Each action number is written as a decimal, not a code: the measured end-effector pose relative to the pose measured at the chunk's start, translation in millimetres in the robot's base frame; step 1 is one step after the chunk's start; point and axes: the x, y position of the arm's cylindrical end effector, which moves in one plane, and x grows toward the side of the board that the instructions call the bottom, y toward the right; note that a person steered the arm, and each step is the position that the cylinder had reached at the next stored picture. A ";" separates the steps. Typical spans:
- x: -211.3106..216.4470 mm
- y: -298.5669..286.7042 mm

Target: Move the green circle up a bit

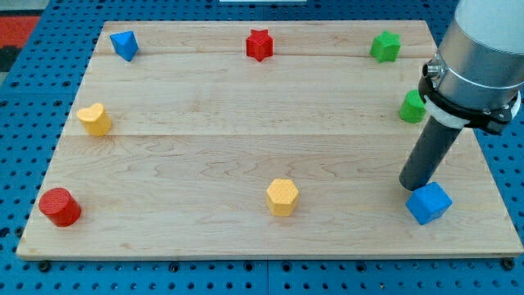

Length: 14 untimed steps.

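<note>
The green circle [412, 106] lies near the board's right edge, partly hidden behind my arm's grey body. My tip [412, 185] rests on the board below the green circle, a fair gap away from it. The tip sits just above and left of a blue cube [428, 202], almost touching it.
A green star [385, 46] lies at top right, a red star [259, 44] at top centre, a blue block [124, 44] at top left. A yellow heart [95, 119] is at left, a red cylinder [60, 206] at bottom left, a yellow hexagon [282, 197] at bottom centre.
</note>
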 end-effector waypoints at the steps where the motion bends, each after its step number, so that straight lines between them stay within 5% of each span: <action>1: -0.3 0.0; 3: -67.7 13.4; 9: -51.2 59.8; 11: -83.4 59.8; 14: -141.7 -17.4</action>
